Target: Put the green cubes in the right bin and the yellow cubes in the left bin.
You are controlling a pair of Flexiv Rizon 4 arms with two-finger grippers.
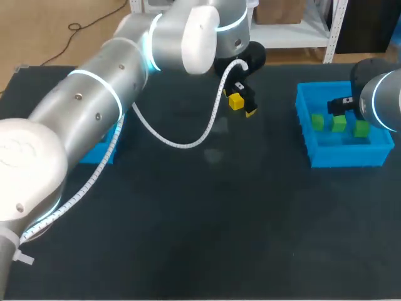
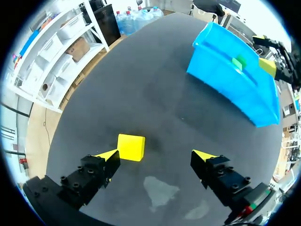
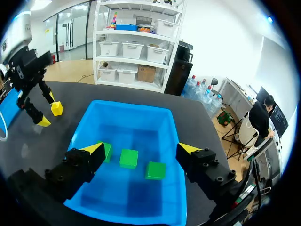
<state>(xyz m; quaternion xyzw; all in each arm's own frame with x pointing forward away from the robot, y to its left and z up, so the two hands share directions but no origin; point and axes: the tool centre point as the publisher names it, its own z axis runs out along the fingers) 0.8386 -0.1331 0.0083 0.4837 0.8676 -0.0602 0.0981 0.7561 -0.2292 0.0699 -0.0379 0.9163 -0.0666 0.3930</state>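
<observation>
A yellow cube (image 1: 236, 101) lies on the dark table at the far middle. My left gripper (image 1: 242, 104) stands open around it; in the left wrist view the cube (image 2: 131, 147) sits close by one fingertip (image 2: 111, 155), with a wide gap to the other. The right bin (image 1: 304, 128) is blue and holds three green cubes (image 1: 339, 123). My right gripper (image 3: 141, 149) hangs open above that bin (image 3: 127, 106), over the green cubes (image 3: 129, 158). The blue left bin (image 1: 100, 154) is mostly hidden under my left arm.
The table is a dark mat (image 1: 207, 219) with faint pale smudges near its middle. The right bin (image 2: 225, 75) shows ahead of the left gripper, off to one side, with a green cube (image 2: 241, 61) inside.
</observation>
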